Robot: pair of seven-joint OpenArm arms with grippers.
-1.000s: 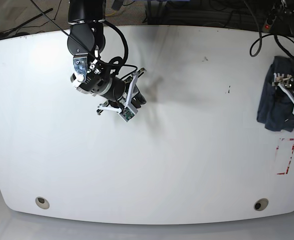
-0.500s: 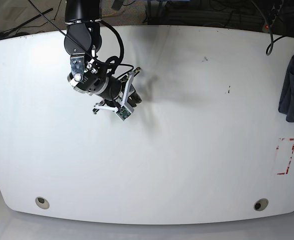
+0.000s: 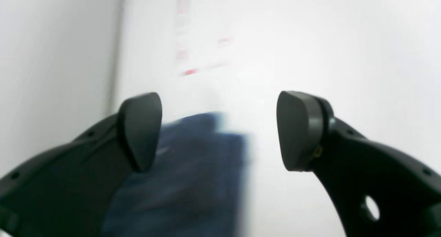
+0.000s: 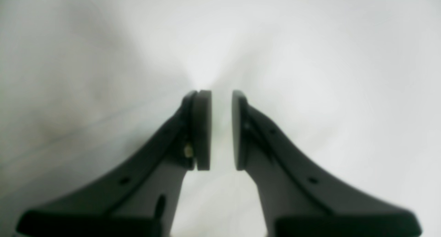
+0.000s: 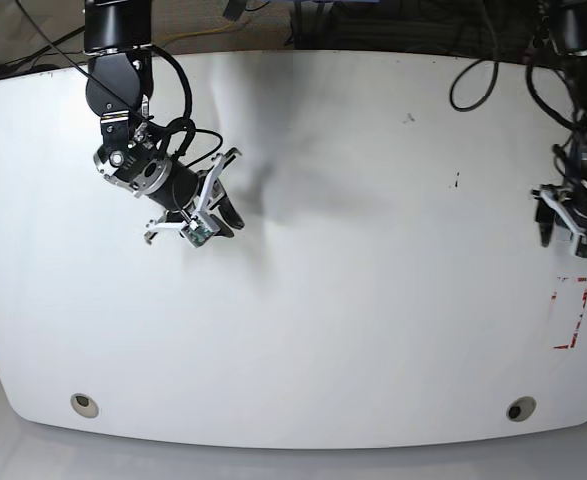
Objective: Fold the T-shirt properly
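The T-shirt (image 3: 193, 175) shows only in the left wrist view, as a blurred dark blue cloth low in the frame, close to the left finger. My left gripper (image 3: 218, 126) is open wide above it, and the cloth does not span the jaws. In the base view that gripper (image 5: 573, 220) hangs at the table's right edge, and I cannot make out the shirt there. My right gripper (image 4: 221, 126) has its pads nearly together with nothing between them. It hovers over bare table at the upper left (image 5: 221, 205).
A red tape rectangle (image 5: 571, 315) marks the white table (image 5: 353, 300) near its right edge and appears blurred in the left wrist view (image 3: 203, 33). Two round holes (image 5: 85, 404) (image 5: 520, 408) sit near the front edge. Cables lie behind the table.
The right arm has moved slightly left. The left arm has come back into the base view at the right edge, and the shirt seen there before no longer shows in that view.
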